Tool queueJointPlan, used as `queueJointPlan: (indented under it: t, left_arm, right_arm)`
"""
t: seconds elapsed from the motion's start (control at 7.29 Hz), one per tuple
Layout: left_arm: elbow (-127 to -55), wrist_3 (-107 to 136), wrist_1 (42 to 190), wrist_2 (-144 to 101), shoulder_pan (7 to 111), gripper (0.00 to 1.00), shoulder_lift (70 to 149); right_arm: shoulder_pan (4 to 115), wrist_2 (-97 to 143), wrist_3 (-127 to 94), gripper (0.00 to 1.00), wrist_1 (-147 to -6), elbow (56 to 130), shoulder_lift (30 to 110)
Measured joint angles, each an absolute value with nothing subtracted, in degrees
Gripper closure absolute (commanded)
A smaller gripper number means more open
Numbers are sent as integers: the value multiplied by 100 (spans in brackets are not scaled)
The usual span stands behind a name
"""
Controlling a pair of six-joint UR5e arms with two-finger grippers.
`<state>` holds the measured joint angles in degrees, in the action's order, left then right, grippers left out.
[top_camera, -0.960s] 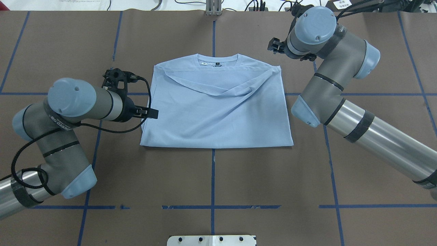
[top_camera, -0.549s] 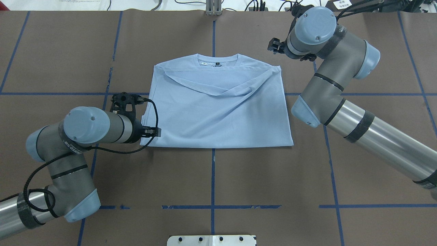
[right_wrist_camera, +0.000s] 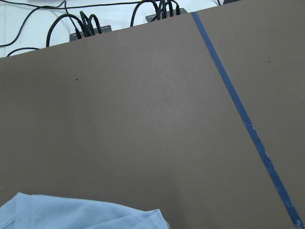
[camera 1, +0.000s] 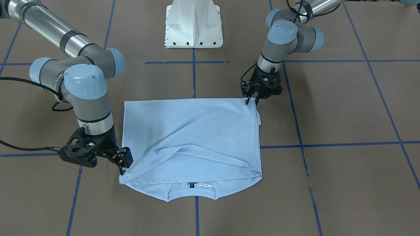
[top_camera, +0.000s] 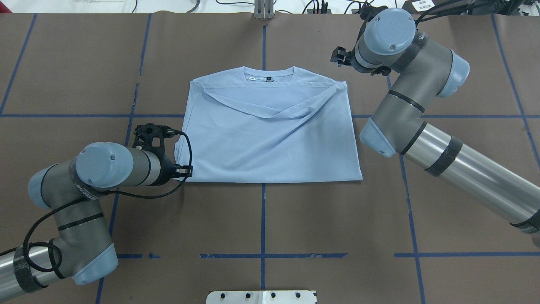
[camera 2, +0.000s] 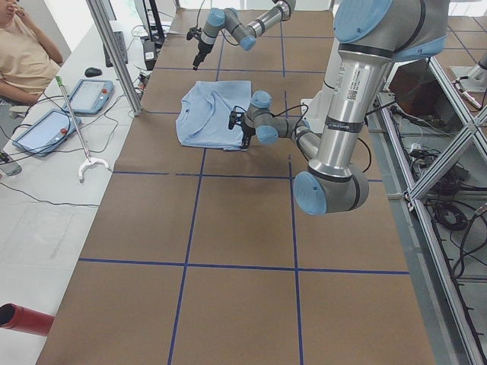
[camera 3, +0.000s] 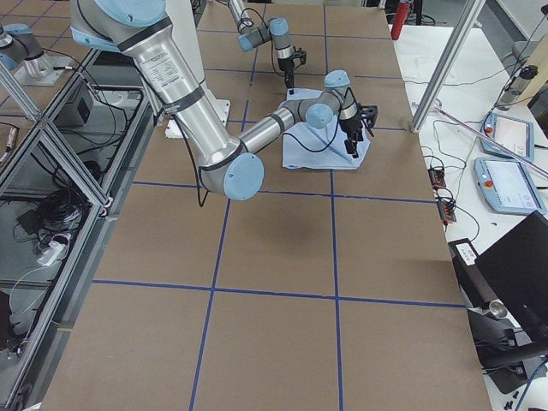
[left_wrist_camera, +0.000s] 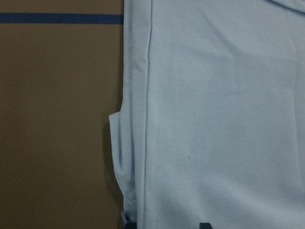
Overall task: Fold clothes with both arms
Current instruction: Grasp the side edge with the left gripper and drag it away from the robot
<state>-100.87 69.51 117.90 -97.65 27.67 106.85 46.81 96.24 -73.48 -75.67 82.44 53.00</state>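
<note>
My left pincer hangs spread at the hem corner of the flat-lying T-shirt, so I should drop squarely and pinch every layer; my right pincer, at the shoulder corner, is spread.

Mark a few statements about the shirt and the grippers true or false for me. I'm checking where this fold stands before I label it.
1. The T-shirt lies flat on the table with its sleeves folded in across the body. True.
2. The collar points toward the robot's base. False: it lies at the edge away from the base.
3. The left gripper is at a shirt corner on the base side. True.
4. The right gripper holds the shirt lifted off the table. False: the shirt lies flat, and that gripper sits beside the collar-side corner.
</note>
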Motion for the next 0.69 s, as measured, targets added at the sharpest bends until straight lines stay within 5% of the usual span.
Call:
queueJointPlan:
  t: [0.69]
  left_arm:
    - [-10153, 6789, 11761, -9762, 2852, 100, 10570]
  right_arm:
    - [4640, 9608, -7390, 0, -7567, 8239, 5300]
